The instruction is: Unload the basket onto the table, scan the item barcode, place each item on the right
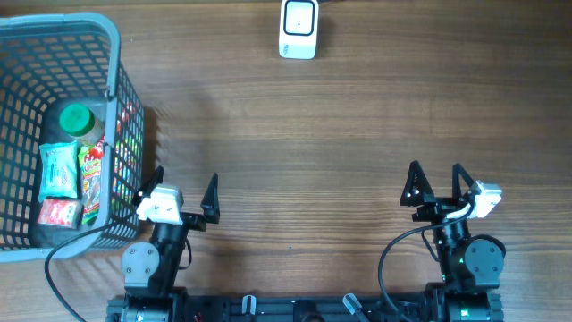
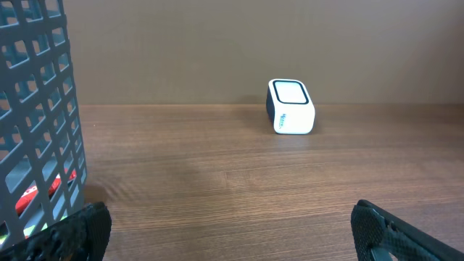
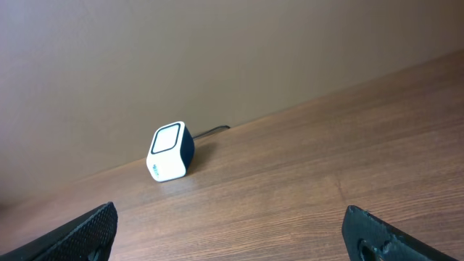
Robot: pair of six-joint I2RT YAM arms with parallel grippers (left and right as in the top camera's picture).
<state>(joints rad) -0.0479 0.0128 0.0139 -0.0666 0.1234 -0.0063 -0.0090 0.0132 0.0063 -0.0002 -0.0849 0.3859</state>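
Jaws of left arm (image 1: 143, 261) and right arm (image 1: 483, 259) are shown wide and empty as colourful snack packets (image 1: 61, 174), crammed beside a green-capped bottle (image 1: 76, 119) in the grey plastic lattice basket (image 1: 114, 54) on the wooden worktop (image 1: 313, 134), risk being snagged together.

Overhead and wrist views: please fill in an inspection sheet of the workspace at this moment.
Surface: brown wood-grain tabletop, no spills seen.
Job's things: white box-shaped barcode scanner at the far edge; grey plastic mesh basket on the left arm's side, holding a green-capped bottle and several snack packets.
Clutter: nothing seen.
Grippers: left gripper and right gripper both open and empty, near their bases.
Cables: black scanner cable running behind the scanner; black cable loops beside the arm bases.
Surroundings: plain brown wall behind the table.
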